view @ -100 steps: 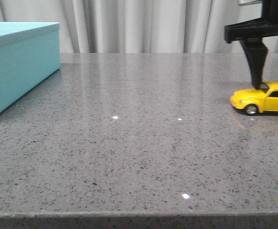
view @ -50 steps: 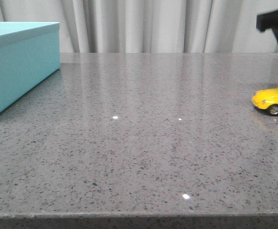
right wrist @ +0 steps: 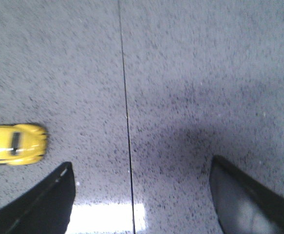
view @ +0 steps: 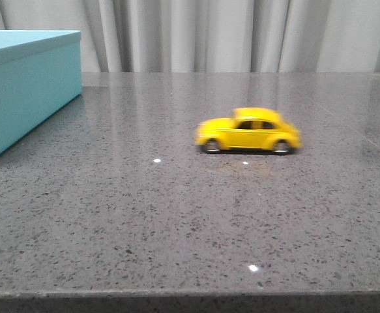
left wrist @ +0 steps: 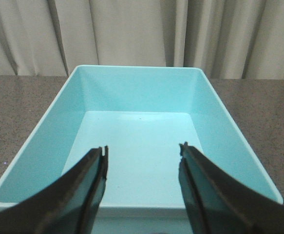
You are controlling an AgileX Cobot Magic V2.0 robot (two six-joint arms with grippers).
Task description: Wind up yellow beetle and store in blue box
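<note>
The yellow beetle (view: 248, 131) stands on its wheels on the grey table, a little right of the middle, nose toward the left, slightly blurred. It also shows in the right wrist view (right wrist: 14, 144), outside the fingers. The blue box (view: 27, 85) stands at the far left, open at the top. In the left wrist view its pale inside (left wrist: 137, 141) holds nothing. My left gripper (left wrist: 142, 156) is open and empty over the box's near rim. My right gripper (right wrist: 142, 187) is open and empty above bare table, apart from the car. Neither gripper shows in the front view.
A grey speckled stone table (view: 190, 215) with a dark seam line (right wrist: 127, 112) running across it. Pale curtains (view: 229, 32) hang behind the table's far edge. The table's front edge (view: 190, 297) is near the camera.
The right gripper let go of the beetle and left the front view to the right. The car, drawn right earlier, has rolled left to the table's middle.
</note>
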